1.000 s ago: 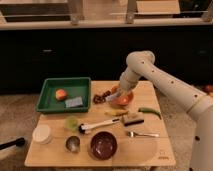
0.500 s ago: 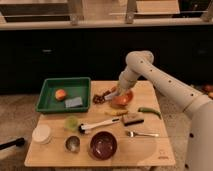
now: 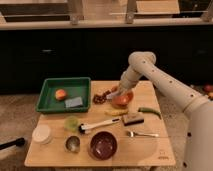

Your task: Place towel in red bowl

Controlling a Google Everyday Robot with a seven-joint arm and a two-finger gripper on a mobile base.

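Note:
The red bowl, small, shallow and orange-red, sits on the wooden table right of centre at the back. My gripper hangs down from the white arm and is in the air above the bowl's left side. The towel does not show clearly. Only a pale patch appears at the gripper's tip over the bowl, and I cannot tell whether it is the cloth.
A green tray at the back left holds an orange fruit and a flat grey-blue pad. A dark maroon bowl, metal cup, white tub, brush, banana, brown block, green chili and fork lie around.

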